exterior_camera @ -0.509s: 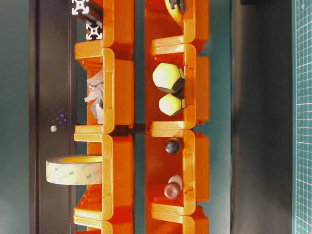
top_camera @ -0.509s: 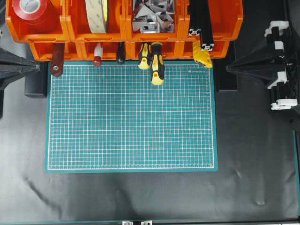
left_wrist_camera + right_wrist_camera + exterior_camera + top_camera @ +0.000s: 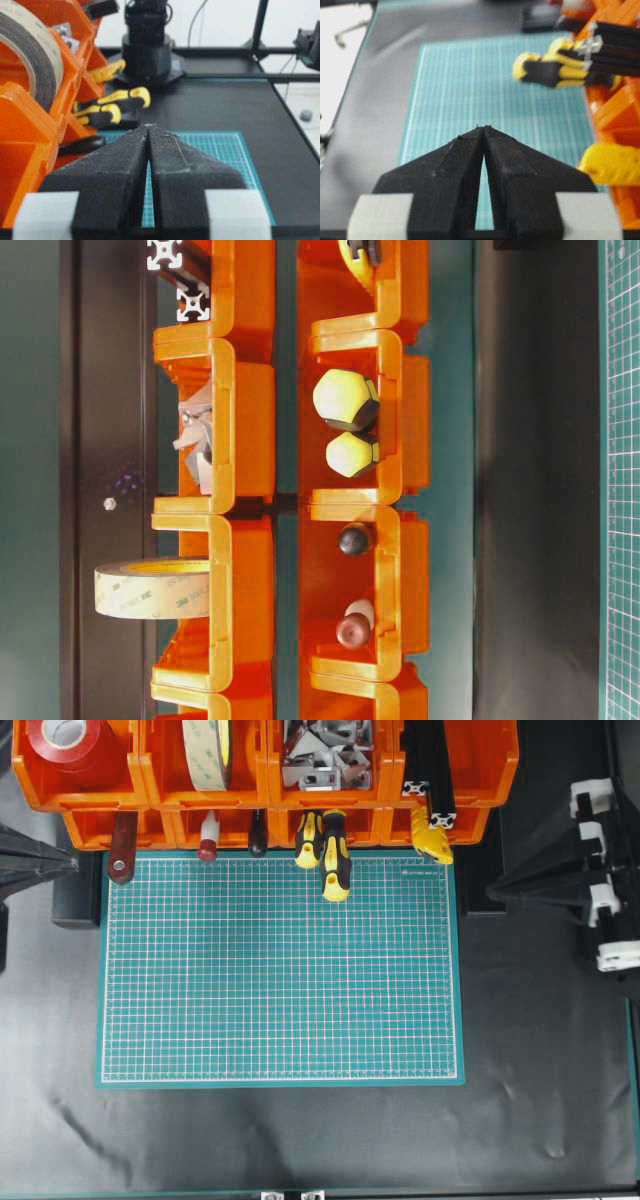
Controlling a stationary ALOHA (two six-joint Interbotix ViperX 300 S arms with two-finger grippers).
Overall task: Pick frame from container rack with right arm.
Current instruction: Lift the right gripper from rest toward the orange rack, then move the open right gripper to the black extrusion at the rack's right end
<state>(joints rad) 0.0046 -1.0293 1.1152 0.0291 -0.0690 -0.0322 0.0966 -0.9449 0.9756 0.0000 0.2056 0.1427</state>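
The frame is one of two black slotted bars [image 3: 428,765] lying in the far-right upper bin of the orange container rack [image 3: 265,795]. Their silvery ends stick out the front. They also show in the table-level view [image 3: 178,280] and the right wrist view [image 3: 612,37]. My right gripper [image 3: 490,885] is shut and empty, to the right of the green mat [image 3: 280,970] and below and right of that bin; it also shows in the right wrist view [image 3: 484,128]. My left gripper [image 3: 75,863] is shut and empty at the mat's left edge, and shows in the left wrist view [image 3: 149,125].
Two yellow-and-black screwdrivers [image 3: 332,855] and a yellow knife [image 3: 432,840] stick out of the lower bins over the mat's far edge. A red-handled tool [image 3: 122,850] hangs at the left. Tape rolls [image 3: 205,750] and metal brackets [image 3: 320,760] fill other upper bins.
My right arm has shifted a little toward the front of the table. My left gripper has drawn back slightly to the left. Nothing in the rack moved.
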